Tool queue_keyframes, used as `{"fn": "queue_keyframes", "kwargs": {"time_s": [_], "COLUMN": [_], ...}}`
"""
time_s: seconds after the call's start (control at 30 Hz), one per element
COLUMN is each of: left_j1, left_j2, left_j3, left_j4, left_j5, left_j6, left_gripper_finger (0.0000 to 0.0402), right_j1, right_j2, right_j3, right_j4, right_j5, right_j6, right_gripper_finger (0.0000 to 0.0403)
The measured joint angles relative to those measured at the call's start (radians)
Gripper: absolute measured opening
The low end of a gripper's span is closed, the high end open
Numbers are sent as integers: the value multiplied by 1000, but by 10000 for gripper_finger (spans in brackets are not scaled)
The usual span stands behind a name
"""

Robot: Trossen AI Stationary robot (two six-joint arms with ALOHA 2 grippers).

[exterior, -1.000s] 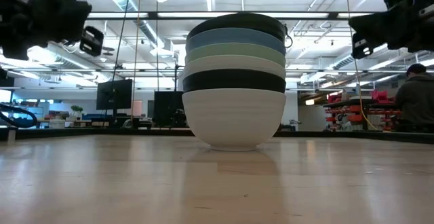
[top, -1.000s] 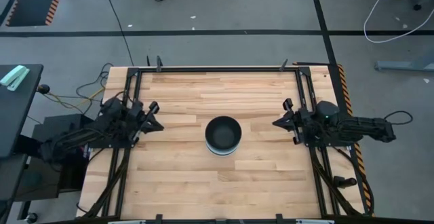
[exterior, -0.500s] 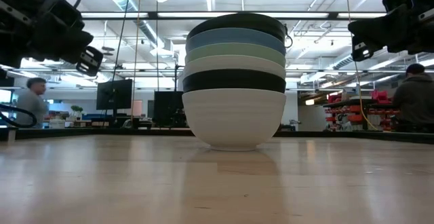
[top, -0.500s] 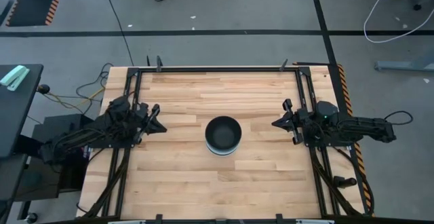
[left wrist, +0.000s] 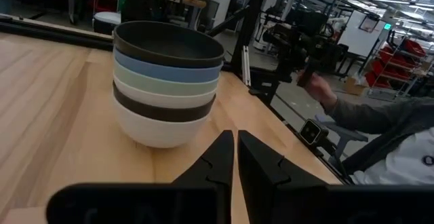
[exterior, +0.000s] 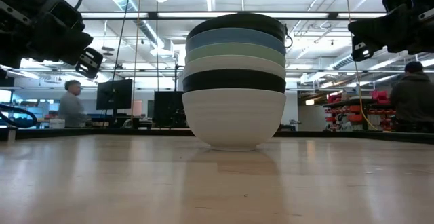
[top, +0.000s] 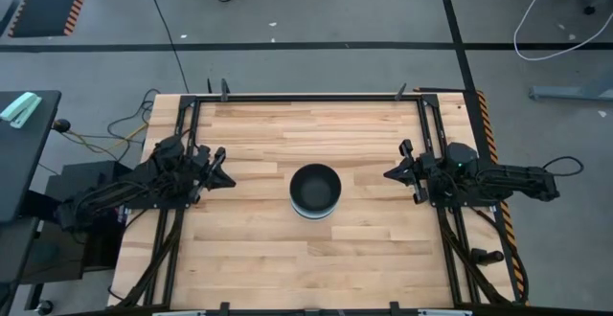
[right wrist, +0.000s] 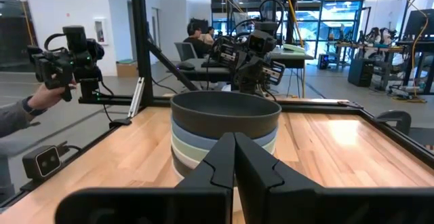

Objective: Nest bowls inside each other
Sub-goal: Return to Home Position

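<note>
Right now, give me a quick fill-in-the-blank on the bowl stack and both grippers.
The stack on the table holds ___ bowls. Its top bowl is ___. Its bottom bowl is ___. The left gripper and right gripper, both shut, sit at opposite sides of the table and hold ___.
Missing words: six; black; white; nothing.
</note>
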Motion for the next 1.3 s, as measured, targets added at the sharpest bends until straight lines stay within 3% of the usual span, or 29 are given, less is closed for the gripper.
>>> {"fn": "queue_keyframes", "kwargs": {"time_s": [1.3], "left_j1": [0], "left_j2": [0], "left_j3": [0], "left_j4": [1], "left_j5": [0], "left_j6": [1], "left_gripper_finger": [36], "right_j1": [0], "right_j2": [0], "right_j3": [0], "right_j4": [0], "right_j5": [0], "right_j6": [1], "right_gripper_finger": [18]}}
